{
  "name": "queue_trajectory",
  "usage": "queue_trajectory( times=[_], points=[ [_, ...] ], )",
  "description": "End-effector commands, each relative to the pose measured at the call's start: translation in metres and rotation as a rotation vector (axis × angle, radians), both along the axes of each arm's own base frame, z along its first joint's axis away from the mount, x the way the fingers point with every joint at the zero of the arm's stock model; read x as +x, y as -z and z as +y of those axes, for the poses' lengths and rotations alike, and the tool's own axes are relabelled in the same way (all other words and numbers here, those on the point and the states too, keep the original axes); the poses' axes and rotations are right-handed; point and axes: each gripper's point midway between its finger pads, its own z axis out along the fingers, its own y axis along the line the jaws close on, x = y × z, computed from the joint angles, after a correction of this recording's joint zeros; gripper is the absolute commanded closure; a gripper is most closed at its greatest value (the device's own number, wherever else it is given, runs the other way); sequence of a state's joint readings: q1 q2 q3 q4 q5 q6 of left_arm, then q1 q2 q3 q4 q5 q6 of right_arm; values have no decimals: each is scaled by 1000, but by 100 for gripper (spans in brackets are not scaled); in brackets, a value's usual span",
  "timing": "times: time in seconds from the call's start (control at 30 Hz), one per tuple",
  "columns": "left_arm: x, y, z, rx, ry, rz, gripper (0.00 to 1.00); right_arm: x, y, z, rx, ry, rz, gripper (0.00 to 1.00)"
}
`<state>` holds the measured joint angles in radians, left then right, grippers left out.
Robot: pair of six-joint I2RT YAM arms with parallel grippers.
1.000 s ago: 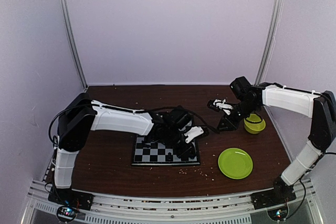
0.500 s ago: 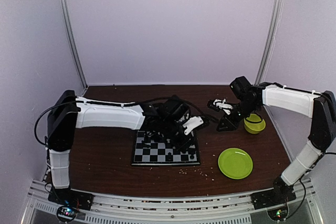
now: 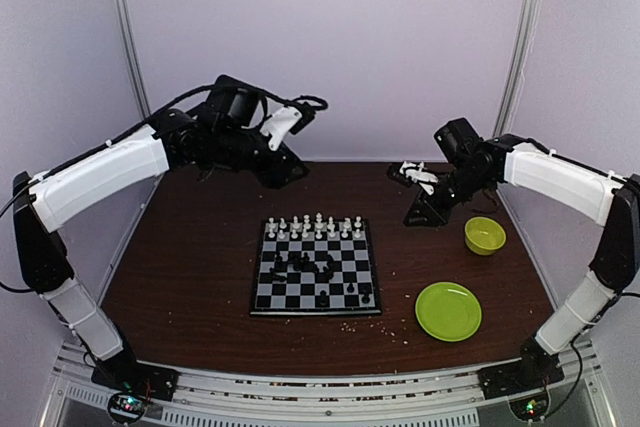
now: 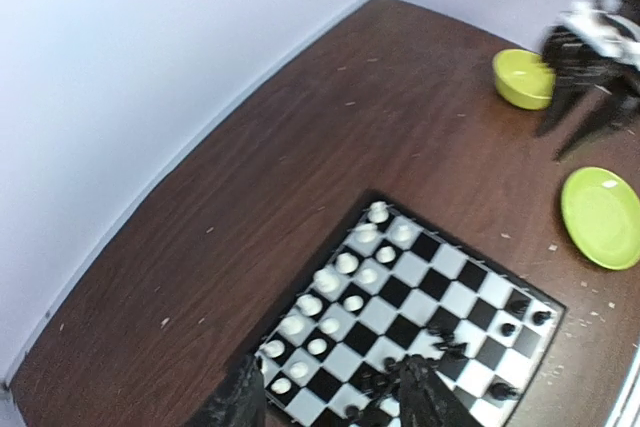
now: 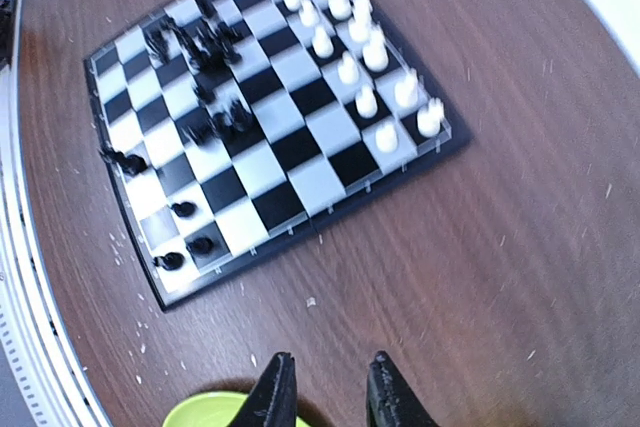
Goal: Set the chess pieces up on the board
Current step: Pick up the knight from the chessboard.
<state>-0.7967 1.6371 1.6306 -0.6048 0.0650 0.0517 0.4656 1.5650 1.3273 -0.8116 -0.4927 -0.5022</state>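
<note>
Board [image 3: 282, 294] bears ranked white pieces [image 3: 318, 228], scattered black pieces [image 3: 305, 267].

Chess in mid-setup: the board [image 3: 262, 293] lies at the centre of a dark wooden counter [image 3: 190, 267]. White chess pieces [image 3: 318, 227] stand in two rows along its far edge, while black chess pieces [image 3: 312, 268] are scattered over the middle and near squares. The left gripper [image 3: 291, 171] hangs high over the counter's far side, close to the back wall. The right gripper [image 3: 422, 211] hangs well above the counter beside a small green bowl [image 3: 484, 235]. A round green plate [image 3: 448, 310] rests right of the board, with pale crumbs [image 3: 386, 325] between them
</note>
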Motion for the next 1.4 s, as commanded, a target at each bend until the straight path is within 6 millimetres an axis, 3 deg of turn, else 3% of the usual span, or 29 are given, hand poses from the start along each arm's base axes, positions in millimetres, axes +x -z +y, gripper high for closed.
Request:
queue_trajectory(
  times=[0.0,0.13,0.33,0.43,0.57,0.73,0.93,1.37],
  points=[
    [35,24,58,-22,-191,61,52,-5,-28,23,-28,-74,-80,75],
    [48,31,87,-34,-265,74,51,-5,-21,54,-80,-129,-98,75],
    [57,28,115,-64,-344,26,48,1,13,109,-153,-162,-38,77],
    [60,23,122,-67,-368,23,48,12,25,133,-151,-142,-12,76],
    [59,20,126,-65,-379,19,48,21,46,151,-177,-133,34,75],
    [60,23,125,-61,-376,26,48,18,62,165,-175,-164,81,74],
    [59,24,121,-67,-364,41,48,13,79,169,-206,-171,99,69],
    [57,23,120,-72,-351,44,47,13,108,174,-228,-150,157,76]
  ],
)
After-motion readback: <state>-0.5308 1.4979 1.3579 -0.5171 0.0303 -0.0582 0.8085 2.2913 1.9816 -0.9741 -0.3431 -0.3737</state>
